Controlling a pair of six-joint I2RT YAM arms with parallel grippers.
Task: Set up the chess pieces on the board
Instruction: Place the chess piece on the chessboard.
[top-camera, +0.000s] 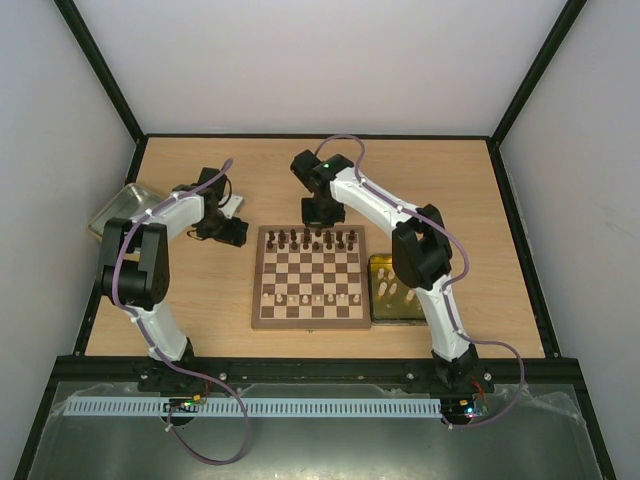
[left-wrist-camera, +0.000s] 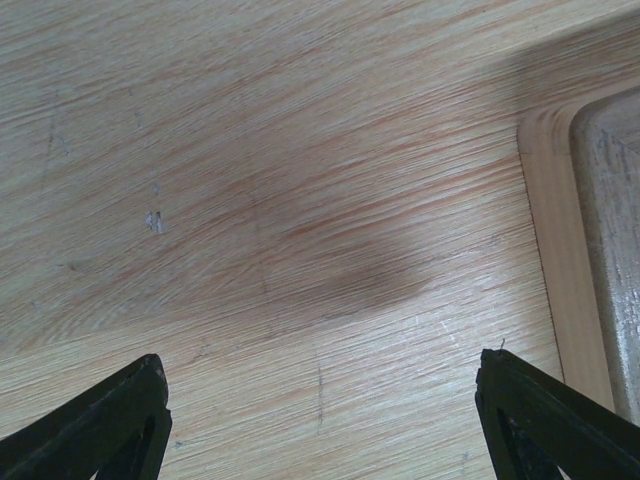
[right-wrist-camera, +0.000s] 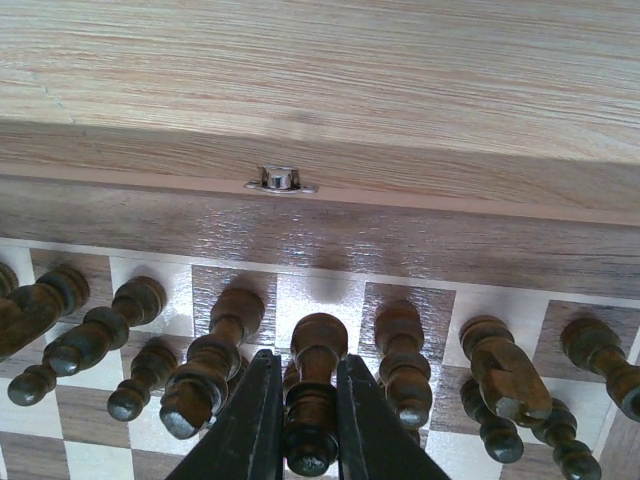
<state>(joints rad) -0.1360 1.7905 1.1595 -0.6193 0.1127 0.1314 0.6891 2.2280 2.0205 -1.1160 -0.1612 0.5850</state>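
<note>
The checkered wooden board lies mid-table. Dark brown chess pieces stand in its two far rows; cream pieces stand in a near row. My right gripper hangs over the board's far edge, shut on a dark piece that it holds just above a back-row square, between other dark pieces. My left gripper is open and empty, low over bare table left of the board; in the left wrist view only its fingertips show.
A yellow tray right of the board holds several cream pieces. A grey metal tray sits at the far left; the board's edge shows in the left wrist view. A metal clasp sits on the board's far edge.
</note>
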